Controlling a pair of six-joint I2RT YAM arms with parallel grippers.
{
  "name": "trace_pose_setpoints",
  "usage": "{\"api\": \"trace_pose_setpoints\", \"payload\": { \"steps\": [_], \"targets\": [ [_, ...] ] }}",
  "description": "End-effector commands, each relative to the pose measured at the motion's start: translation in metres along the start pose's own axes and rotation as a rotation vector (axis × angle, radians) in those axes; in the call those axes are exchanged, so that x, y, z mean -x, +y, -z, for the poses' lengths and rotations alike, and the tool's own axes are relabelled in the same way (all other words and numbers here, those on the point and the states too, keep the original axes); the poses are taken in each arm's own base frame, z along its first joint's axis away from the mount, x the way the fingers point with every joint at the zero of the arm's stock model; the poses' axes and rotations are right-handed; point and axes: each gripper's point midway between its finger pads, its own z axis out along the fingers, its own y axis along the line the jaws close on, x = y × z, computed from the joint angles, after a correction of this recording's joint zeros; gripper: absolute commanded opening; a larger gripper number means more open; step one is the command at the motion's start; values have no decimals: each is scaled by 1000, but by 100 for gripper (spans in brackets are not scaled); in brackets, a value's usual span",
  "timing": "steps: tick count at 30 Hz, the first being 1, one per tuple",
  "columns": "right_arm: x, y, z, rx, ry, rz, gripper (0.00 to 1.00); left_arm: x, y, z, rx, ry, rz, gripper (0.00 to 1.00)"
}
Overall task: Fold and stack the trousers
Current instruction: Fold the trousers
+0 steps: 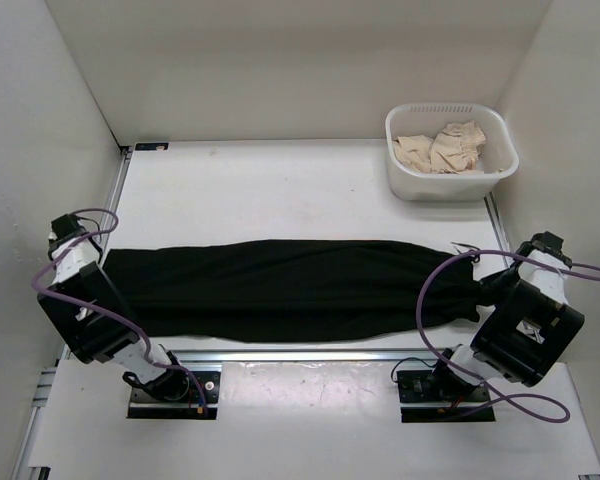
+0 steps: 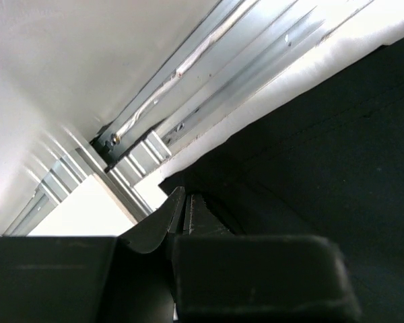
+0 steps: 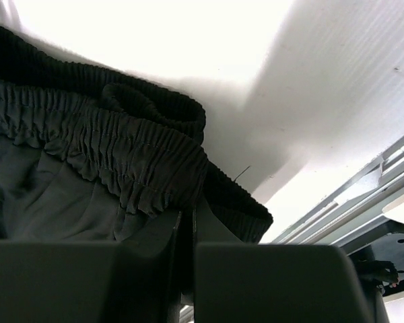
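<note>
The trousers (image 1: 290, 290) lie flat in a long black strip across the near part of the table (image 1: 280, 190), with the leg ends on the left and the stretchy waist on the right. The left gripper (image 2: 186, 204) sits at the near corner of the leg ends, just beside the metal rail (image 2: 209, 81) at the table's edge. Its fingers (image 2: 158, 225) are squeezed tight together. The cloth and the fingers are both dark, so it is hard to say if any cloth is really pinched there. Over on the right, the right gripper (image 3: 187, 222) is clenched on the near corner of the waist, and the crinkly band (image 3: 108, 145) bunches up right at its tips. The job now looks like folding the strip in half, end to end. To do that well, both grippers should have a good bite of every layer before they lift. One end should then rise only a little and travel straight along the strip, so the edges line up. The other end should stay put, flat on the table. Far back on the right stands a white basket (image 1: 450, 185) with pale cloth (image 1: 445, 148) in it, well away from the fold.
</note>
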Motion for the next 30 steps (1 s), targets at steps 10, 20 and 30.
{"api": "trace_pose_setpoints", "payload": {
  "steps": [10,20,30],
  "targets": [
    [27,6,7,4,-66,-32,0,84,58,98,36,-269,150,14],
    [26,-16,-8,-77,-48,-71,1,-22,39,35,70,-15,48,14],
    [44,-13,-1,-53,-61,-100,92,-47,55,11,139,118,56,73]
  ]
}}
